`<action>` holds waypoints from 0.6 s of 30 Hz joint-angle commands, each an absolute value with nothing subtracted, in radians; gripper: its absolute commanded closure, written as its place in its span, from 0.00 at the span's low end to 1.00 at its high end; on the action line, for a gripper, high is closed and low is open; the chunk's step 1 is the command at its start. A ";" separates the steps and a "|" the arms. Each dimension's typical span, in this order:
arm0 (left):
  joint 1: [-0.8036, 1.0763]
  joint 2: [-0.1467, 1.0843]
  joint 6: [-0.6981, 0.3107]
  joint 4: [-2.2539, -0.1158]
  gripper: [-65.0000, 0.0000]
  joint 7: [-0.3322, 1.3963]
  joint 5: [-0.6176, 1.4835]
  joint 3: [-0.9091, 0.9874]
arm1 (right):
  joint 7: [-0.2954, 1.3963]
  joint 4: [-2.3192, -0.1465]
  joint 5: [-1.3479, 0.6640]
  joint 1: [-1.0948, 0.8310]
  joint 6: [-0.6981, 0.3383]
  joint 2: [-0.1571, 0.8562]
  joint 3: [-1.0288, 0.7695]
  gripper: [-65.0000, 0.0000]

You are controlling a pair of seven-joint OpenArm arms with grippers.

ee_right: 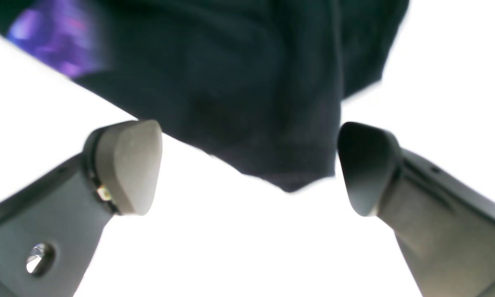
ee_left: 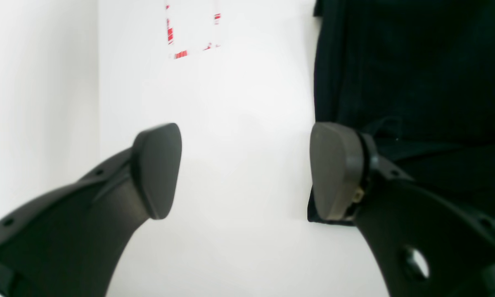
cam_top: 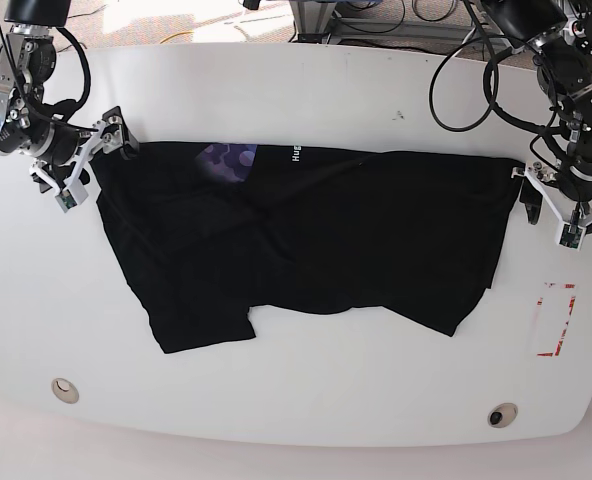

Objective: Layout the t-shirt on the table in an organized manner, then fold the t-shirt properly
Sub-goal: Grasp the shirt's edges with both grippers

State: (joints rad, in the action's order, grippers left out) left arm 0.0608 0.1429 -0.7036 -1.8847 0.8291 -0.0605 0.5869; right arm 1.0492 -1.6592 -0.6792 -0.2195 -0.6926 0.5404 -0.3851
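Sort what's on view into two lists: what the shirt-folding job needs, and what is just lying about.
Part of the job:
- t-shirt, black, spread across the table
- table, white
- left gripper, open at the shirt's edge
- right gripper, open at a shirt corner

Just there:
- red tape rectangle
- two round holes in the tabletop
- cables beyond the table

You are looking at a tangle of black cables [cam_top: 396,12] lying on the floor along the top edge of the base view, with a yellow cable [cam_top: 181,38] running nearby over brownish flooring [cam_top: 146,20].
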 commanded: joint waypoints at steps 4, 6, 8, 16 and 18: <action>0.064 0.157 -0.698 -1.900 0.32 0.809 -0.054 0.588 | 0.978 -1.606 -0.697 -0.193 -0.698 0.565 -0.380 0.00; 0.067 0.157 -0.698 -1.900 0.32 0.809 -0.054 0.588 | 0.952 -1.577 -0.699 -0.191 -0.698 0.565 -0.380 0.00; 0.076 0.157 -0.698 -1.900 0.32 0.809 -0.054 0.588 | 0.931 -1.549 -0.697 -0.180 -0.698 0.565 -0.378 0.00; 0.084 0.157 -0.698 -1.900 0.32 0.809 -0.054 0.588 | 0.920 -1.458 -0.693 -0.142 -0.698 0.565 -0.377 0.02; 0.084 0.157 -0.698 -1.900 0.32 0.809 -0.054 0.588 | 0.920 -1.443 -0.693 -0.137 -0.698 0.565 -0.377 0.12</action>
